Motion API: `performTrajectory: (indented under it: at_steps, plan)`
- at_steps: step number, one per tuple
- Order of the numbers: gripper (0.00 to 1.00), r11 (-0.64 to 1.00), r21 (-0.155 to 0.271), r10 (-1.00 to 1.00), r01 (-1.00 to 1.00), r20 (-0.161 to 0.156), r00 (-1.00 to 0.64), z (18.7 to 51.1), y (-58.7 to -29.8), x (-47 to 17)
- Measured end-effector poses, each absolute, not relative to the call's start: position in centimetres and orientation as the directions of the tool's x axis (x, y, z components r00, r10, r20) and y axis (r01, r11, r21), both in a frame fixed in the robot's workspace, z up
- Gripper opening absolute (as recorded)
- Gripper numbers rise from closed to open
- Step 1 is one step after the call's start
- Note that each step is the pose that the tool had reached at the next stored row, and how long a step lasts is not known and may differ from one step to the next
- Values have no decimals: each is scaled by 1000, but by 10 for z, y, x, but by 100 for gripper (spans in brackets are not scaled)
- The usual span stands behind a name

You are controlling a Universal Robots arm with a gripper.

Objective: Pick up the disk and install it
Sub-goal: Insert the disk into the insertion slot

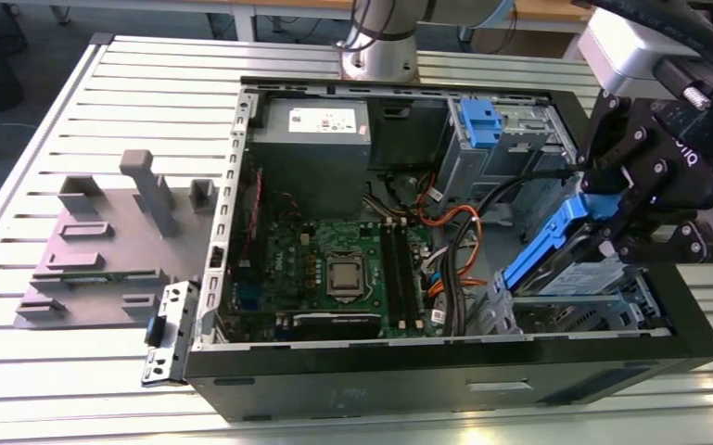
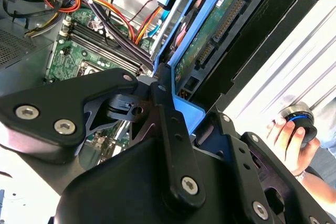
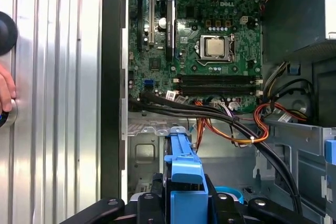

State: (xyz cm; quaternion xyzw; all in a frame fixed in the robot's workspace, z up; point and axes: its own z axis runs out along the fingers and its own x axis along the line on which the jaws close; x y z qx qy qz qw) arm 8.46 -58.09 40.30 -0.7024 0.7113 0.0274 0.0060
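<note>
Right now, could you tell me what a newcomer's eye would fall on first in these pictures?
The open computer case, its green motherboard bare, draws the eye first. At the exterior view's right, the black gripper holds the disk, tilted in its blue carrier, at the case's corner. In the second wrist view a person's hand holds a round knob outside the case.
</note>
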Motion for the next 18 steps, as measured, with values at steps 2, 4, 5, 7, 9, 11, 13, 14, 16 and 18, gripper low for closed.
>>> performTrajectory:
  at_steps: [2,4,5,7,9,11,13,14,16,18]
  plan:
    - [37,12,31,-999,-999,-47,-13,402,-581,85]
    - [37,12,31,-999,-999,-47,-13,401,-581,85]
    - [37,12,31,-999,-999,-47,-13,400,-581,85]
    - [37,12,31,-999,-999,-47,-13,399,-581,85]
    - [37,12,31,-999,-999,-47,-13,398,-581,85]
    - [37,12,31,-999,-999,-47,-13,397,-581,85]
    - [37,12,31,-999,-999,-47,-13,396,-581,85]
    - [37,12,31,-999,-999,-47,-13,396,-581,85]
    - [37,12,31,-999,-999,-47,-13,396,-581,85]
    - [37,12,31,-999,-999,-47,-13,396,-581,85]
